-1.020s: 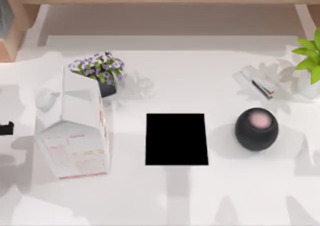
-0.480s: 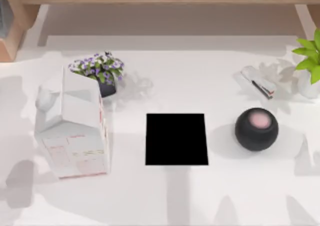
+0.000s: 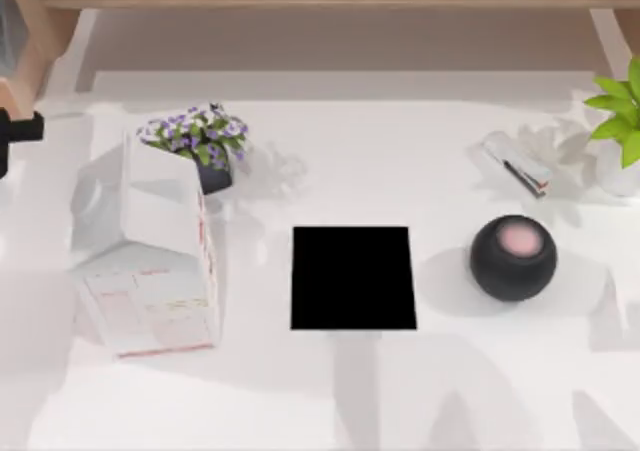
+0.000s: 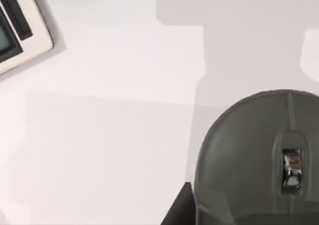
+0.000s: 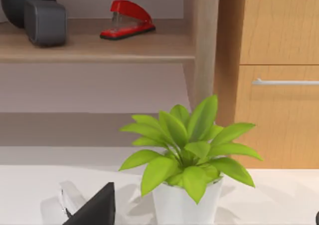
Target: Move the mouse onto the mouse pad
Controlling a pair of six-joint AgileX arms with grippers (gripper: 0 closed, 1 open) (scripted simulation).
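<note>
Looks like the carry-the-mouse-to-the-pad step to me. The left arm [image 3: 14,129] pokes in at the top view's far-left edge, and its wrist view has the mouse [image 4: 261,160] sitting big in the lower right, cut off by the frame. The mouse pad [image 3: 353,277] lies mid-frame in the top view, nothing on it. Next it needs to carry the mouse over to the pad and set it down. I can't tell if the left gripper [image 4: 178,211] is open or closed. Right arm's parked by the leafy plant [image 5: 187,147]; can't tell there either.
</note>
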